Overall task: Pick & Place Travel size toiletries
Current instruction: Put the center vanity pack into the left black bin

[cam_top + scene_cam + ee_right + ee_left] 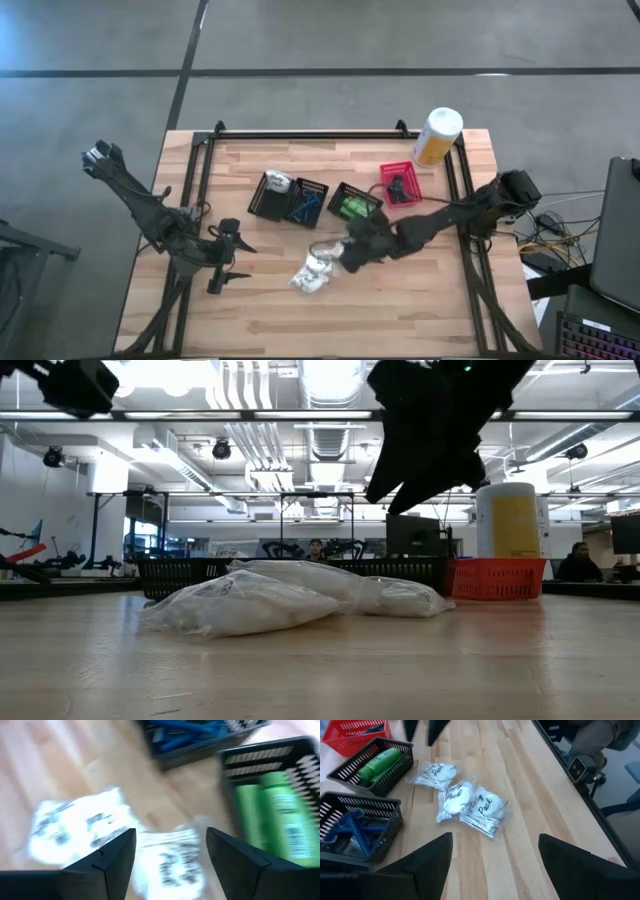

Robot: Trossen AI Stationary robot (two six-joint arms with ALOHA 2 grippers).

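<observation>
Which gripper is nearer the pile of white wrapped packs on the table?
Right. The right gripper hovers open just beside and above the white wrapped packs. The left gripper waits open farther off, on the packs' other side.

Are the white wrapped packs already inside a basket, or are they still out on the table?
Out. Three white wrapped packs lie on the bare wooden table, beside the black basket holding green tubes, not in it.

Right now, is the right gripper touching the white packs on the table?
Apart. The low view shows the right gripper hanging above the white packs with clear background between them; its fingers stand open and empty in the right wrist view.
</observation>
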